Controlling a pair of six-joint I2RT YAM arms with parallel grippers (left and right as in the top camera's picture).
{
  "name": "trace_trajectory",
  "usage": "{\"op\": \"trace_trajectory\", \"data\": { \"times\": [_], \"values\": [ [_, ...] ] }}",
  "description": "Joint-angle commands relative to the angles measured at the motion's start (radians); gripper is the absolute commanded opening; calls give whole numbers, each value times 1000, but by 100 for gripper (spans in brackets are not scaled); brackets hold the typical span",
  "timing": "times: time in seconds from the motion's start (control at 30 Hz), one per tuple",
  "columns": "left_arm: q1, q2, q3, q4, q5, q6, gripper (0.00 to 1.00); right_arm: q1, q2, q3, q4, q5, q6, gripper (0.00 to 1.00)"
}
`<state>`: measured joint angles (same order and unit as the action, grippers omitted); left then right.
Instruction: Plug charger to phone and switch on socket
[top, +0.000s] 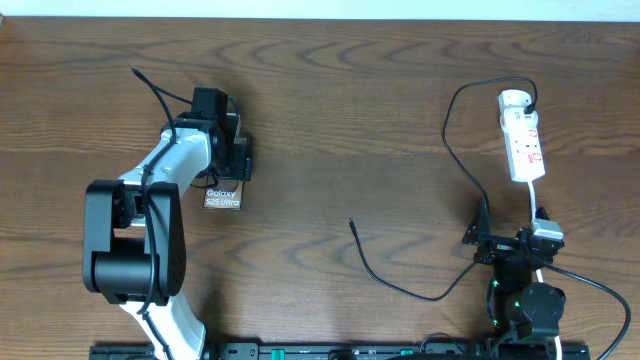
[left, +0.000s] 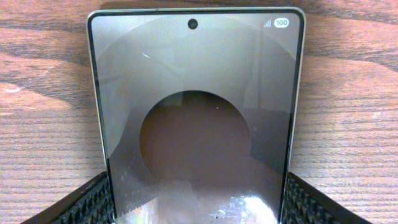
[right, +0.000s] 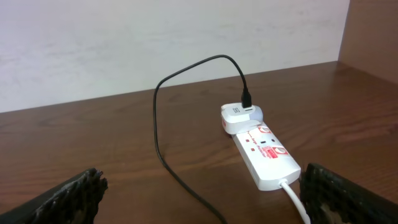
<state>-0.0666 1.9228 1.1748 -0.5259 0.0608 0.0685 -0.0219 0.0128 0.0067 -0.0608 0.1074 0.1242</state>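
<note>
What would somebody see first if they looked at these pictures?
Probably the phone, filling the left wrist view with a big dark circle on its screen, the left gripper around its middle. Next, the white power strip at the far right of the table, with a thin black cable curling from its plug to a loose tip mid-table.

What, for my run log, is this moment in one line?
left gripper: shut on phone | right gripper: open, empty | charger: tip loose, not in phone | socket: switch state unclear
</note>
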Motion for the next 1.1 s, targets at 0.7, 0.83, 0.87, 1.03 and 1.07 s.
{"op": "trace_trajectory", "data": {
  "times": [0.7, 0.83, 0.87, 1.03, 1.07],
  "values": [
    [3, 21, -28, 2, -6, 6, 34, -4, -4, -1, -3, -2, -10, 99],
    [3, 21, -28, 5, -6, 6, 26, -4, -4, -1, -3, -2, -10, 99],
    [3, 21, -28, 5, -6, 6, 22, -4, -4, -1, -3, -2, -10, 99],
    [3, 21, -28, 9, -6, 6, 8, -4, -4, -1, -3, -2, -10, 99],
    [3, 21, -28, 9, -5, 6, 8, -4, -4, -1, -3, -2, -10, 99]
  ]
}}
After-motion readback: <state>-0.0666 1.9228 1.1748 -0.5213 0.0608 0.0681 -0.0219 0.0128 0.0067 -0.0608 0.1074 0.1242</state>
